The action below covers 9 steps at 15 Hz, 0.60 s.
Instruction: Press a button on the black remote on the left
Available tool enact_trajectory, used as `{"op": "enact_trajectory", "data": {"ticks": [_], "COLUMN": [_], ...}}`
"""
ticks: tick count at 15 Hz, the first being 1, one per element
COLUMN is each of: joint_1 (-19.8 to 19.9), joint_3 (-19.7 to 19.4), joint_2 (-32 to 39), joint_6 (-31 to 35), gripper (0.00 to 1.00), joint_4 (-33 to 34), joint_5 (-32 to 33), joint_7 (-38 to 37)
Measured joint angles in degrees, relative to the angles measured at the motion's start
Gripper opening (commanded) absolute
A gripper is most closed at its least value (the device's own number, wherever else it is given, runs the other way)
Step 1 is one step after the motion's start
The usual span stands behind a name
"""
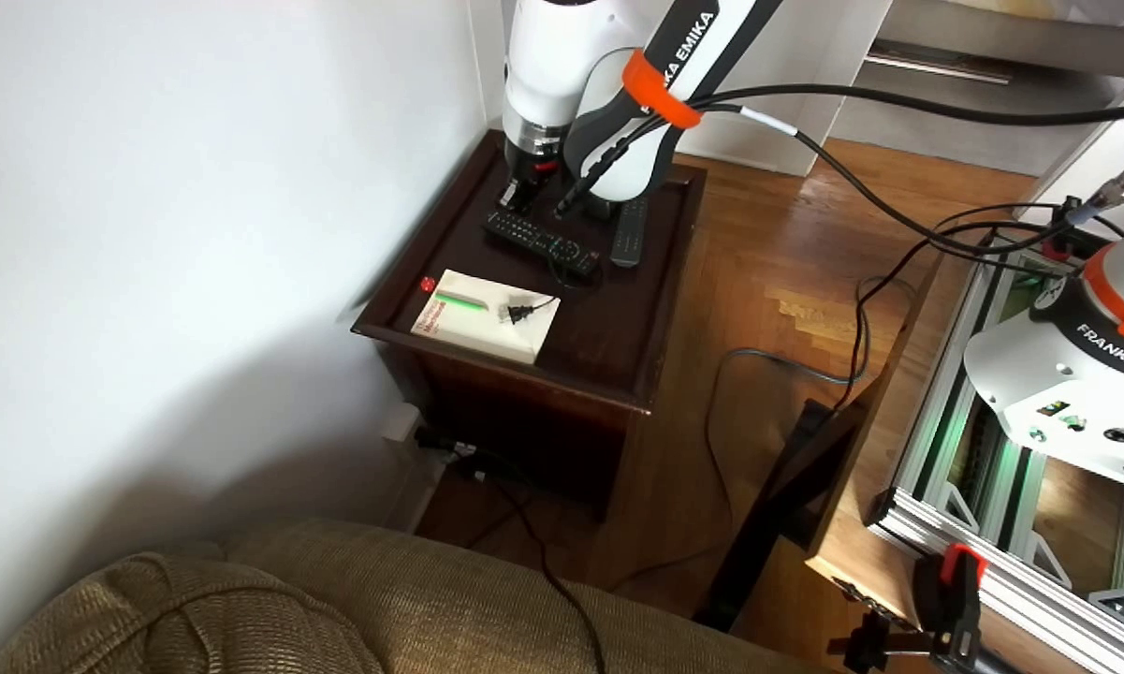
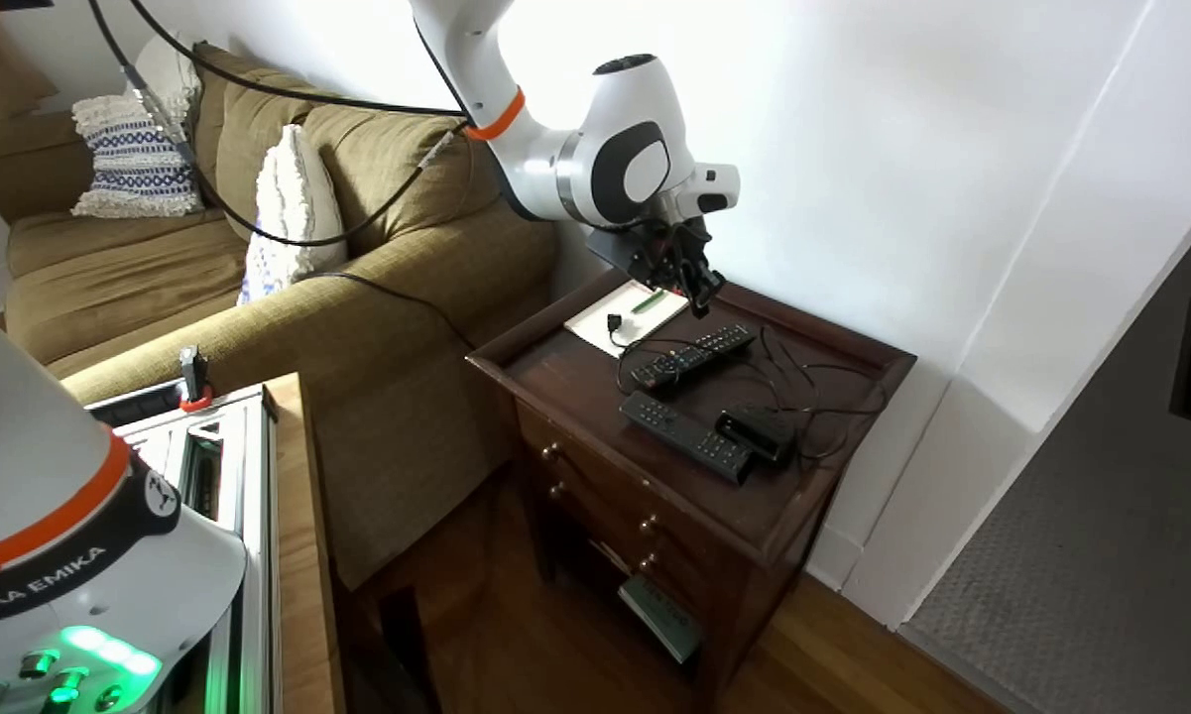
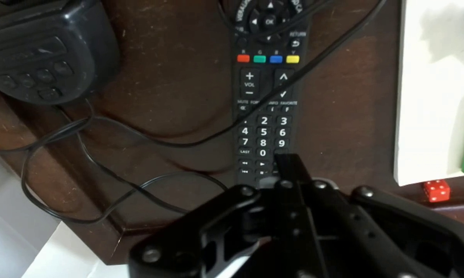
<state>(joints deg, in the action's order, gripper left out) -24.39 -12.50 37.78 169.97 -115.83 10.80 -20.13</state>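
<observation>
The robot arm [image 2: 645, 99] reaches over a dark wooden desk [image 1: 604, 337] that stands by a white wall [image 1: 168, 150], and its claw [image 3: 289, 158] points down, closed, with both fingers together. Beneath it lies the black remote [image 3: 263, 132], long and slim, face up on the desk between a white book [image 1: 487, 339] and a plainer dark remote [image 2: 684, 434]. In the wrist view the fingertips cover part of the black remote's number-key end, just below the 9 and to the right of the 0. In an exterior view they appear slightly above it, though how near they come to the keys is not clear. The arrow ring and the row of red, green, blue and yellow buttons lie farther along, away from the claw. A thin black cord [image 3: 282, 85] runs slantwise across the black remote's face. On the white book rest a green pen-like stick [image 1: 461, 301] and a black plug [image 1: 518, 314], and a red die [image 3: 437, 190] sits just beside the book's corner. A black device [image 3: 42, 50] with a few small buttons stands next to an end of the dark remote, with loops of cord near it. A brown sofa [image 2: 436, 268] with white-and-blue cushions [image 2: 144, 164] stands near the desk, whose drawers have round knobs [image 2: 648, 525].
</observation>
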Motion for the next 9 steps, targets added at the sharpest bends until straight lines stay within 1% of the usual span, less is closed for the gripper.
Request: {"op": "enact_trajectory", "data": {"ticks": [4,9], "joint_1": [-0.83,-1.94], "joint_3": [-0.91,-1.93], "joint_2": [2.91,5.9], "joint_6": [2.02,3.87], "gripper": [0.0,0.0], "joint_4": [1.83,4.28], "joint_5": [-1.18,-4.11], "joint_7": [-1.15,-1.27]}}
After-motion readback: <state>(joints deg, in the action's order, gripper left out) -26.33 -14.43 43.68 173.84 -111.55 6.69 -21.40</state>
